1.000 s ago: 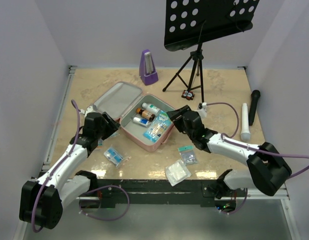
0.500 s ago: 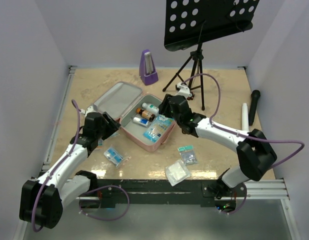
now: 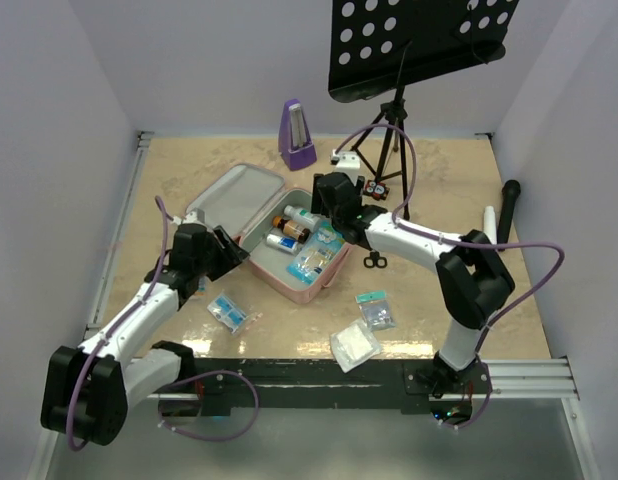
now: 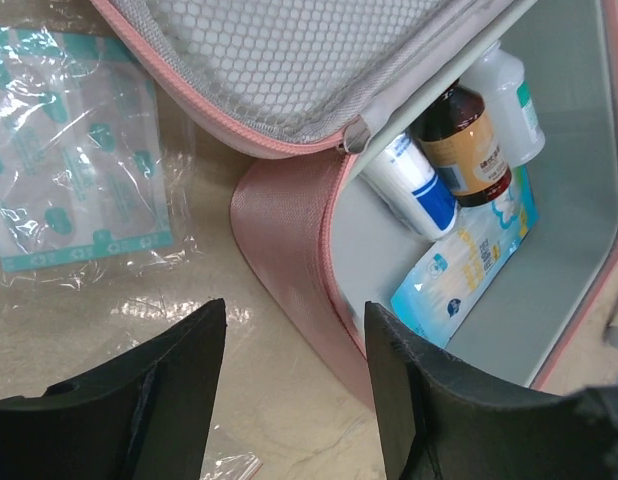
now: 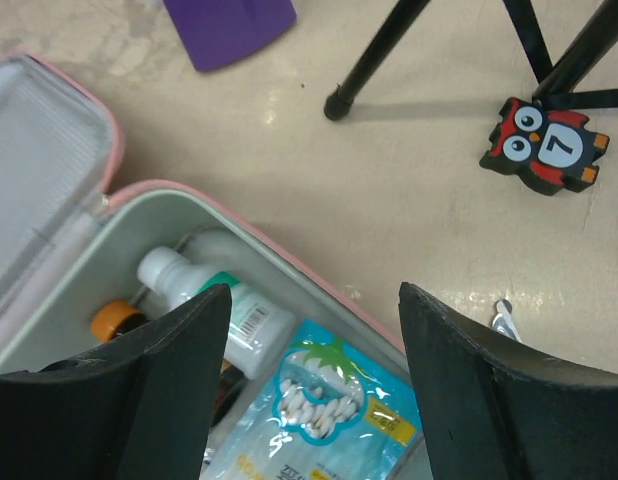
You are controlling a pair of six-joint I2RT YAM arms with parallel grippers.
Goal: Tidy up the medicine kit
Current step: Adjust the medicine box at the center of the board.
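Note:
The pink medicine kit [image 3: 257, 262] lies open mid-table, its lid [image 3: 234, 198] folded back to the left. Inside are a white bottle [image 5: 214, 297], a brown bottle [image 4: 464, 150], a white-and-blue bottle [image 4: 414, 185] and blue packets [image 5: 339, 405]. My left gripper [image 3: 217, 256] is open and empty at the kit's near-left corner; in the left wrist view its jaws [image 4: 294, 312] stand either side of the pink wall [image 4: 289, 235]. My right gripper [image 3: 327, 208] is open and empty over the kit's far-right corner [image 5: 314, 300].
Loose packets lie on the table: a plaster packet [image 3: 227, 312], two small bags [image 3: 376, 308] and white gauze [image 3: 355, 344]. Small scissors [image 3: 374, 261] lie right of the kit. A purple metronome [image 3: 297, 135], music stand [image 3: 394, 120], owl figure [image 5: 544, 145], white cylinder [image 3: 491, 243] and black microphone [image 3: 509, 212] stand behind and right.
My right gripper has swung left and toward the back, from the kit's near-right side to over its far corner. The scissors now show. The left arm has shifted only slightly.

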